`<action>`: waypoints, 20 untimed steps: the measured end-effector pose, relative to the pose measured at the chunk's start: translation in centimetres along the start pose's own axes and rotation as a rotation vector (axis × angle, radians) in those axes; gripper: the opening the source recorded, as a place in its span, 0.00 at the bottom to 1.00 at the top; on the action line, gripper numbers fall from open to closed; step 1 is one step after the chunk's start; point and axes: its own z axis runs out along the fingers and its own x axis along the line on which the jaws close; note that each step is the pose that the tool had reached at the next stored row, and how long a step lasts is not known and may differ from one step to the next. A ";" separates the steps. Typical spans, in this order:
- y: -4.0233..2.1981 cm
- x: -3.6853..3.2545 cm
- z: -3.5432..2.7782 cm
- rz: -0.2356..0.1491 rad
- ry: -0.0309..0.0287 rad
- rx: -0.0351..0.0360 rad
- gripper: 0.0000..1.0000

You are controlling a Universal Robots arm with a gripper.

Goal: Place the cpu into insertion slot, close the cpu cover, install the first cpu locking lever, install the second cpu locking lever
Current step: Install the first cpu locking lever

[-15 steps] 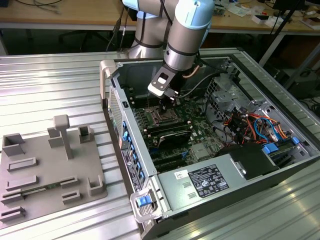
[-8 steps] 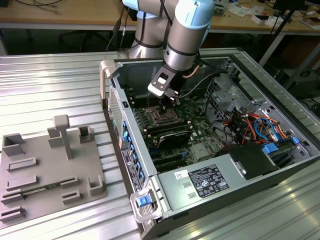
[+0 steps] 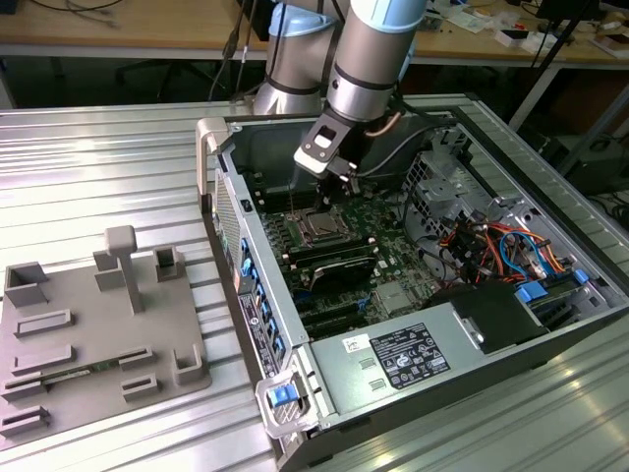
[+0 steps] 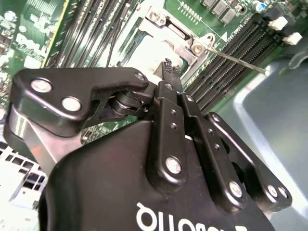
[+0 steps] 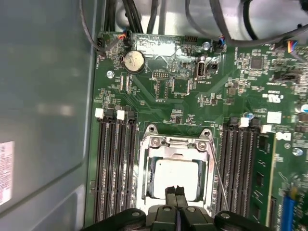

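Ribbed metal table (image 3: 98, 167) carries open computer case (image 3: 257, 329); grey fixture plate (image 3: 98, 324) — plastic, perhaps.

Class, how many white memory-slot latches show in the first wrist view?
4: two white latches beside the grey case wall, two across the cpu from them; the gripper may hide more.

The gripper (image 4: 169, 72) is black with a satin sheen, studded with bright polished screw heads. Just off its tips, the cpu (image 5: 175, 174) shows a pale, matt metal face, framed by the cpu cover (image 5: 146, 168) of shiny bare metal. Either side of the gripper, black plastic memory slots (image 5: 114, 168) sit on the glossy green motherboard (image 5: 159, 82).
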 end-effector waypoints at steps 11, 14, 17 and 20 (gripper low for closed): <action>-0.07 -0.03 -1.47 -0.111 -0.0071 -0.0025 0.11; -0.07 -0.03 -1.47 -0.170 -0.0084 -0.0040 0.11; -0.46 0.00 -1.46 -0.191 -0.0088 -0.0046 0.11; -0.64 0.02 -1.45 -0.191 -0.0082 -0.0047 0.11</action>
